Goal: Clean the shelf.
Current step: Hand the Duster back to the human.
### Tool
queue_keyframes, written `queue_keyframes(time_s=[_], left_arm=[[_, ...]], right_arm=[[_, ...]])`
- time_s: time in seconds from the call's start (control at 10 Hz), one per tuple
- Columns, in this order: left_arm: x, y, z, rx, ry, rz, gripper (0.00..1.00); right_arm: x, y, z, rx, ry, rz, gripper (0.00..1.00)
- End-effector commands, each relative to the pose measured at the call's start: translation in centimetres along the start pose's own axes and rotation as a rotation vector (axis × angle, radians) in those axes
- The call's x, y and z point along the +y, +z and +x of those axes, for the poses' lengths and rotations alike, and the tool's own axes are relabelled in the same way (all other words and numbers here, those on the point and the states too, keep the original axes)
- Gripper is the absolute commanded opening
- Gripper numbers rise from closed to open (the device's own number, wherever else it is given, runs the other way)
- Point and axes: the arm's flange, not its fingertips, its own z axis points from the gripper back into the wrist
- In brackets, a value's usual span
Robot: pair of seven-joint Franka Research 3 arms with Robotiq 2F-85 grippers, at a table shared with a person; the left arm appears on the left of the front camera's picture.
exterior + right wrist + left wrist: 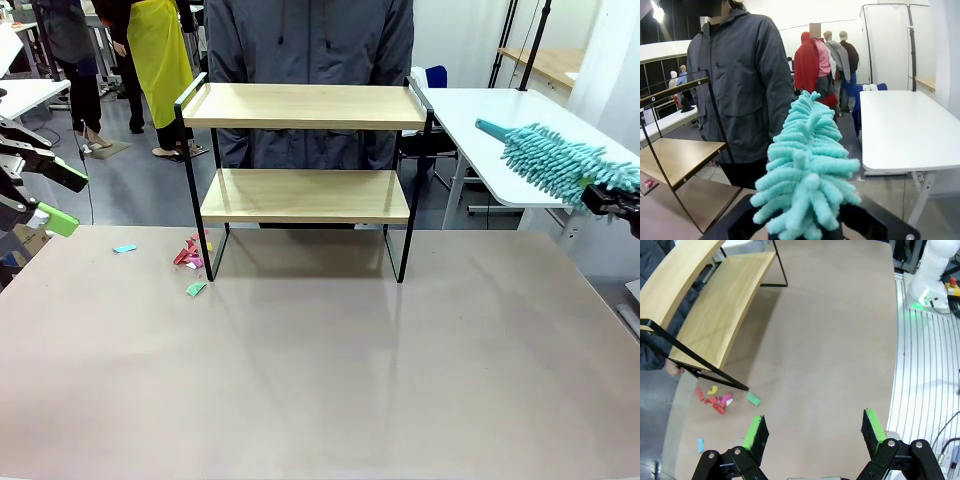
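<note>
The two-tier light wooden shelf (305,165) in a thin black frame stands at the desk's far edge, both boards bare. Coloured paper scraps (717,402) lie by its left legs. The left gripper (812,432) gapes wide; the right gripper (610,200) clamps a fluffy teal duster (807,170).

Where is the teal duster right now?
In the front view the teal duster sits at the far right, clamped in the right pincer, raised above the table's right edge, clear of the shelf.

Light wood shelf (305,105), teal duster (560,160)
</note>
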Motion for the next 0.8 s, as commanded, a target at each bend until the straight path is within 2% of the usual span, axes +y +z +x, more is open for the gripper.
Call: queue_keyframes(time_s=[0.0,0.7], left_arm=[[0.08,-0.09,-0.01,-0.02,-0.018,-0.007,0.98],[0.08,-0.09,-0.01,-0.02,-0.018,-0.007,0.98]], right_arm=[[0.25,-0.01,0.49,0.005,0.02,-0.007,0.16],[0.25,-0.01,0.49,0.005,0.02,-0.007,0.16]])
